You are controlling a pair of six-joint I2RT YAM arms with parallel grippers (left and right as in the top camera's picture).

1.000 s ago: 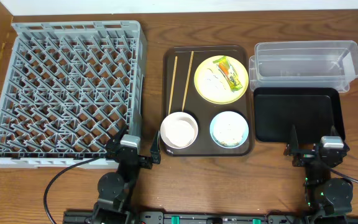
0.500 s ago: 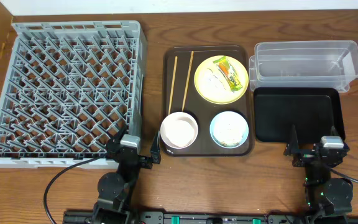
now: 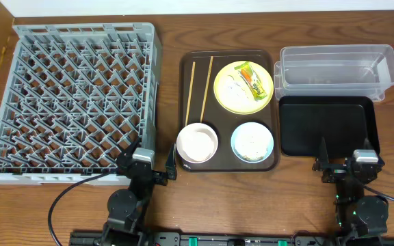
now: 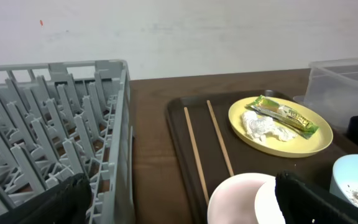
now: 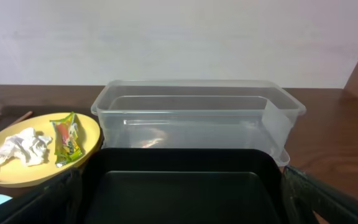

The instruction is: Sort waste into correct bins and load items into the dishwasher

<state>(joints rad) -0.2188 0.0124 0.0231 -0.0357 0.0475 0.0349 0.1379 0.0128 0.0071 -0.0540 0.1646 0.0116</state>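
Looking down from overhead, I see a wooden surface (image 3: pixel 293 27). A large grey dish rack (image 3: pixel 74 102) fills the left. A dark brown serving tray (image 3: pixel 221 119) sits in the middle. At the right, a clear tub (image 3: pixel 337 48) stands at the back with a shallow black tray (image 3: pixel 327 126) just in front of it. I cannot tell whether their edges touch or overlap.

On the serving tray, two chopsticks (image 3: pixel 207 87) lie side by side along the left. A yellow plate (image 3: pixel 241 104) at the back right carries a crumpled tissue (image 3: pixel 235 83) beside a green-and-yellow wrapper (image 3: pixel 253 80). A white bowl (image 3: pixel 198 142) sits front left. A light blue bowl (image 3: pixel 235 140) sits front right, holding pale food scraps (image 3: pixel 253 143).

My left pincer (image 3: pixel 149 158) sits between the rack's front right corner and the serving tray, spread wide apart. My right pincer (image 3: pixel 346 156) sits at the black tray's front edge, equally wide.

Both wrist views show only dark, blurred fingers (image 4: pixel 316 199) in the bottom corners. The left wrist view crops the white bowl at the bottom. A whiter curved shape (image 4: pixel 267 198) at its right is half hidden, and I cannot tell what it is. The right wrist view cuts off the plate at the left.
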